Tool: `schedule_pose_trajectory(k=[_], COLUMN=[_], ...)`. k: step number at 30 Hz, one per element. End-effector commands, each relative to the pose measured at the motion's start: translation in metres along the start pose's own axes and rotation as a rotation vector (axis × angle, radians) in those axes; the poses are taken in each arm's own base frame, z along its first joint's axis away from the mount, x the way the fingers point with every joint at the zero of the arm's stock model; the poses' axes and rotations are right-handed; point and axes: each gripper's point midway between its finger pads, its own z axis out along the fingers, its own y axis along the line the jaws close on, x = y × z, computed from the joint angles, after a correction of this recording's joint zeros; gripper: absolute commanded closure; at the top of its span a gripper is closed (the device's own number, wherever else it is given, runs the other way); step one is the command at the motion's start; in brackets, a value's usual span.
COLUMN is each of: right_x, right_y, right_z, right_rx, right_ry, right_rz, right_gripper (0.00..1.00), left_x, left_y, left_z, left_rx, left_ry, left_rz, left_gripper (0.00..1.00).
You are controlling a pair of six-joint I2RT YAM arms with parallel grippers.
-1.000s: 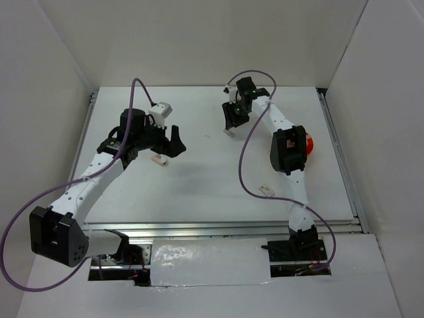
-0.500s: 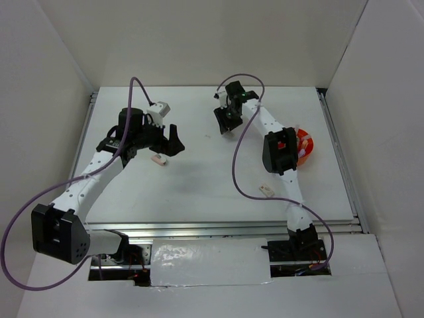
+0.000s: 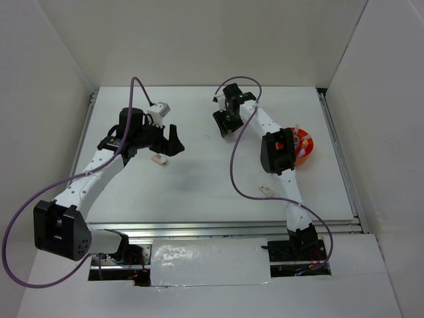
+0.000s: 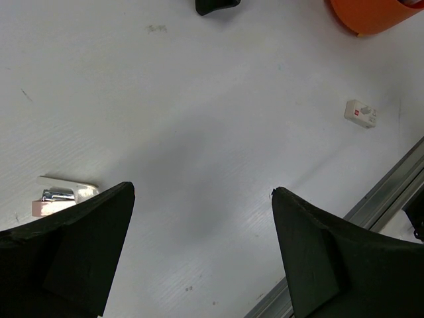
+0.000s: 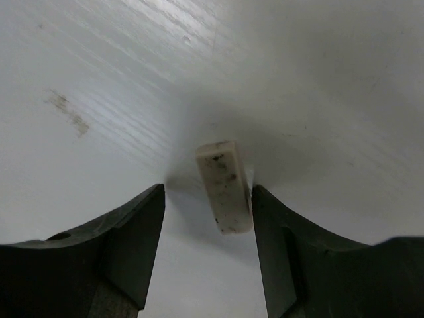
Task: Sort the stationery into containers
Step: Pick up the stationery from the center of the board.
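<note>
A grubby white eraser block (image 5: 224, 185) lies on the table between the fingers of my right gripper (image 5: 207, 192). It sits close against the right finger, with a clear gap to the left finger; the jaws are open. From above, that gripper (image 3: 225, 126) is at the far middle of the table and covers the block. My left gripper (image 4: 202, 191) hangs wide open over bare table with nothing between its fingers. A small pink and white item (image 4: 59, 195) lies just beside its left finger. The orange tub (image 3: 303, 147) holds several pieces of stationery.
A white eraser with a red mark (image 3: 266, 191) lies near the front right, also seen in the left wrist view as a small white block (image 4: 360, 113). The right arm's elbow (image 3: 277, 154) stands next to the tub. A metal rail (image 3: 225, 228) runs along the table's near edge.
The right gripper has moved down, and its jaws have widened around the white block. The right elbow moved left, uncovering the orange tub. The left arm has stayed still.
</note>
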Motion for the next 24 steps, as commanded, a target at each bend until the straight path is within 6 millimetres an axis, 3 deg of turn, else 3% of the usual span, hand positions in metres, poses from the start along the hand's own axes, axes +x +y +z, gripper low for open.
schedule_pose_trajectory(k=[1, 3, 6, 9, 10, 12, 14, 15, 17, 18, 20, 21, 23, 24], right_x=[0.007, 0.007, 0.010, 0.018, 0.020, 0.022, 0.015, 0.007, -0.005, -0.014, -0.016, -0.021, -0.012, -0.007], right_y=[-0.003, -0.002, 0.004, 0.012, 0.016, 0.019, 0.024, 0.027, 0.022, 0.019, 0.001, -0.002, -0.025, -0.032], right_z=[-0.001, 0.000, 0.000, 0.000, -0.001, -0.006, -0.027, -0.055, -0.090, -0.128, -0.170, -0.203, -0.246, -0.257], right_rx=[0.013, 0.016, -0.005, -0.042, -0.050, -0.063, -0.080, -0.078, -0.083, -0.069, -0.046, -0.027, 0.035, 0.055], right_ry=[0.033, 0.039, 0.052, 0.078, 0.084, 0.088, 0.056, 0.016, -0.055, -0.121, -0.181, -0.235, -0.261, -0.263], right_rz=[-0.006, -0.013, -0.033, -0.048, -0.054, -0.057, -0.058, -0.057, -0.035, -0.031, 0.000, -0.022, -0.027, -0.033], right_gripper=[0.38, 0.40, 0.53, 0.73, 0.85, 0.92, 0.98, 0.99, 1.00, 1.00, 1.00, 1.00, 1.00, 1.00], left_x=[-0.018, -0.020, -0.021, -0.023, -0.024, -0.024, -0.025, -0.025, -0.024, -0.024, -0.023, -0.022, -0.020, -0.019], left_y=[-0.005, -0.006, -0.006, -0.005, -0.006, -0.007, -0.008, -0.010, -0.011, -0.012, -0.015, -0.017, -0.018, -0.019], left_z=[-0.002, -0.002, -0.002, -0.003, -0.003, -0.004, -0.006, -0.007, -0.009, -0.010, -0.011, -0.012, -0.011, -0.011], left_rx=[0.029, 0.033, 0.032, 0.027, 0.029, 0.030, 0.031, 0.032, 0.032, 0.034, 0.036, 0.039, 0.043, 0.048], left_ry=[-0.046, -0.046, -0.045, -0.047, -0.048, -0.047, -0.051, -0.054, -0.058, -0.060, -0.066, -0.067, -0.066, -0.063], left_rz=[0.014, 0.012, 0.011, 0.014, 0.014, 0.014, 0.013, 0.014, 0.017, 0.016, 0.024, 0.027, 0.032, 0.033], left_gripper=[0.03, 0.03, 0.03, 0.04, 0.04, 0.04, 0.04, 0.04, 0.04, 0.04, 0.04, 0.04, 0.04, 0.04])
